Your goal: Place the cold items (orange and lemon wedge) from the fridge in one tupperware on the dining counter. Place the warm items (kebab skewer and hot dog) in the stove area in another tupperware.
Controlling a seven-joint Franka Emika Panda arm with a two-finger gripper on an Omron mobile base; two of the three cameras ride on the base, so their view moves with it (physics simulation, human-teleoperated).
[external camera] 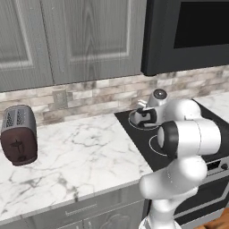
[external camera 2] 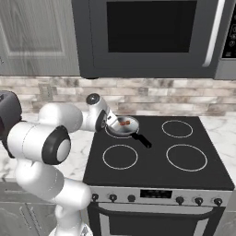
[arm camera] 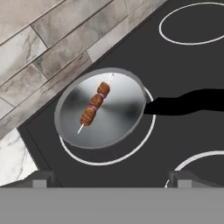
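Note:
The kebab skewer [arm camera: 94,103], brown meat chunks on a thin stick, lies in a round steel pan [arm camera: 118,127] on the back left burner of the stove's black cooktop [external camera 2: 156,159]. My gripper [arm camera: 111,180] hovers above the pan's near edge, open, with one fingertip [arm camera: 42,178] on either side and nothing between them. From the right base view the skewer [external camera 2: 123,123] shows as a small reddish spot in the pan [external camera 2: 131,126], just beside my hand. The pan's black handle [arm camera: 188,103] points toward the middle of the cooktop.
A microwave [external camera 2: 152,37] hangs over the stove, with a tiled backsplash [arm camera: 39,48] behind the pan. A toaster [external camera: 18,134] stands on the marble counter [external camera: 80,152] left of the stove. Grey wall cabinets [external camera: 67,40] are overhead.

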